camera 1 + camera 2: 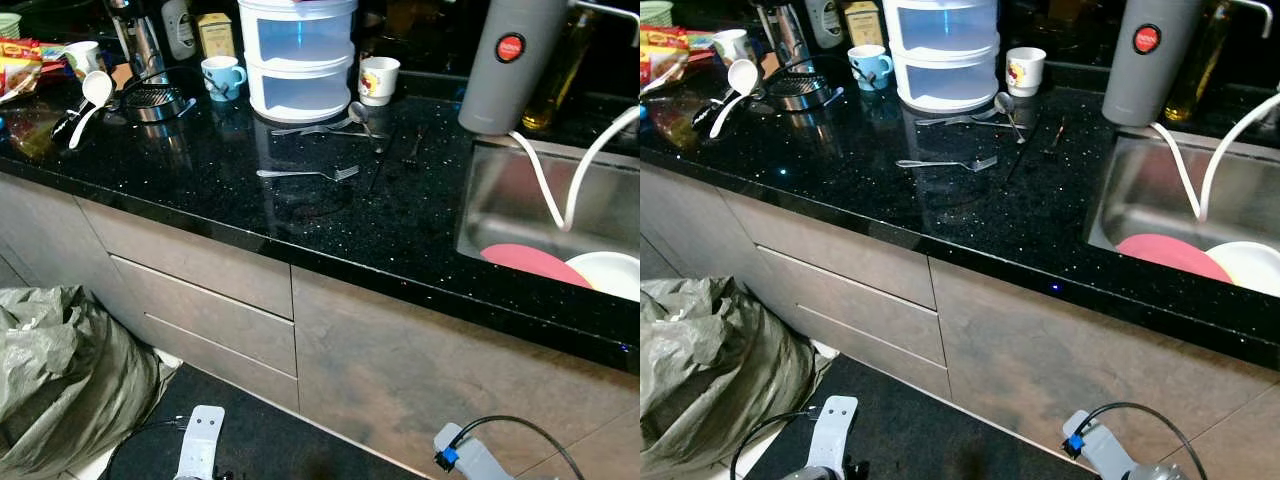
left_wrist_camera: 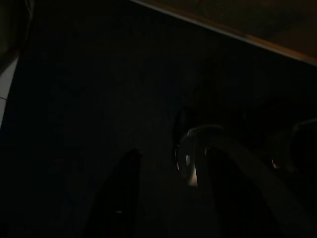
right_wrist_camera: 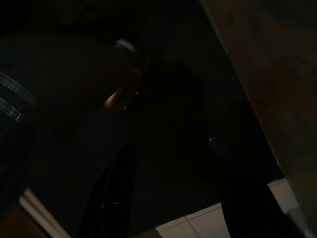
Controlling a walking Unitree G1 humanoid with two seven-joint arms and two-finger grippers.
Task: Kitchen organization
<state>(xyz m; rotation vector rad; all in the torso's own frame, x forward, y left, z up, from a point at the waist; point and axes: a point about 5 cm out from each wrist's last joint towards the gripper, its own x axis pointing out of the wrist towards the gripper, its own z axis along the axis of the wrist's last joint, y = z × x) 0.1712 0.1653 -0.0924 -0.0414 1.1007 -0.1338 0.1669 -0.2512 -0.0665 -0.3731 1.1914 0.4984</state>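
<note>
A black speckled countertop point(image 1: 200, 190) lies ahead. On it a lone fork point(image 1: 310, 174) rests near the middle, and a spoon point(image 1: 358, 112) with more cutlery point(image 1: 315, 128) lies beside a white stacked plastic container point(image 1: 300, 55). A blue mug point(image 1: 222, 76) and a white mug point(image 1: 378, 80) flank the container. Both arms hang low before the cabinets. In the dark wrist views my left gripper point(image 2: 173, 198) and my right gripper point(image 3: 173, 193) are open over the dark floor mat, holding nothing.
A steel sink point(image 1: 500, 205) at the right holds a pink plate point(image 1: 535, 262) and a white bowl point(image 1: 610, 272); a grey flask point(image 1: 510, 60) stands behind it. A white ladle point(image 1: 90, 100) and coffee machine are far left. A green bag point(image 1: 60, 370) sits on the floor by the drawers point(image 1: 210, 300).
</note>
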